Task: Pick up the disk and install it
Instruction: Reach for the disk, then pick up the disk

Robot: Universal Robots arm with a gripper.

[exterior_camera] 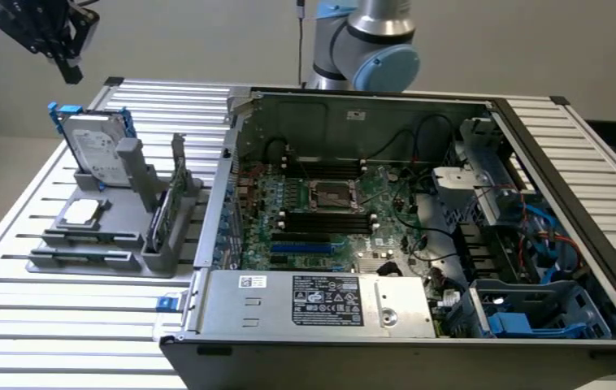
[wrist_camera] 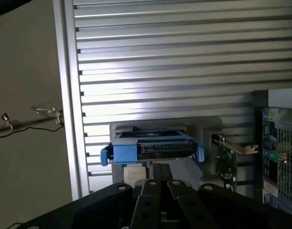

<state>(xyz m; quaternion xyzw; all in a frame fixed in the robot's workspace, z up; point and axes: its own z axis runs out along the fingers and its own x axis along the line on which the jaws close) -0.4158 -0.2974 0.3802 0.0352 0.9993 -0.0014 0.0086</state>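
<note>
The disk (exterior_camera: 100,146) stands on edge in a grey holder (exterior_camera: 123,175) at the exterior view's left, its white label facing out and its blue carrier showing at the top edge. My gripper (exterior_camera: 70,73) hangs high above it and a little to the exterior view's left, well apart from it and holding nothing. In the wrist view I look down on the disk's blue carrier edge (wrist_camera: 153,149), with my dark fingers (wrist_camera: 161,169) shut together just before it.
An open computer case (exterior_camera: 568,203) with its motherboard (exterior_camera: 330,203) takes up the middle and right of the slatted aluminium table (exterior_camera: 26,333). The holder also carries a small silver chip (exterior_camera: 83,213) and a green circuit card (exterior_camera: 162,215). A blue drive bay (exterior_camera: 525,313) sits in the case's near right corner.
</note>
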